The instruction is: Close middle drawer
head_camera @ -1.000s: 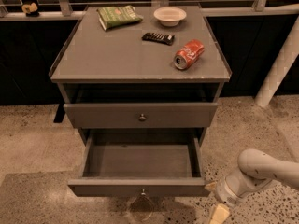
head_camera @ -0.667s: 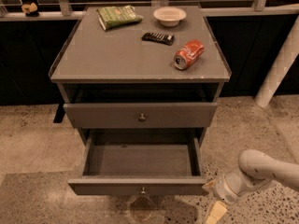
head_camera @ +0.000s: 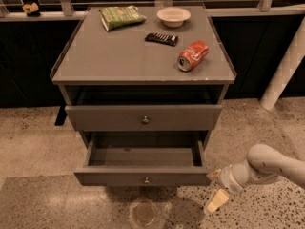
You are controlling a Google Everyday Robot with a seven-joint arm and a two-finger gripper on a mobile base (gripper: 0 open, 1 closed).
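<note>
Speckled beige stone floor (head_camera: 38,142) runs under a grey flat-topped cabinet (head_camera: 119,56). Behind stands a dark panelled wall (head_camera: 24,56) below a pale window ledge (head_camera: 248,12); a white round post (head_camera: 286,70) slants at right. The gripper (head_camera: 215,189) hangs low over the floor at right, fingers spread.

Single camera, set high, out beyond the front edge of the worktop (head_camera: 138,56); tilted down, facing its back edge; fairly near; all four corners in frame, floor below; gripper (head_camera: 215,189) low right, under the front right corner, fingers apart.
</note>
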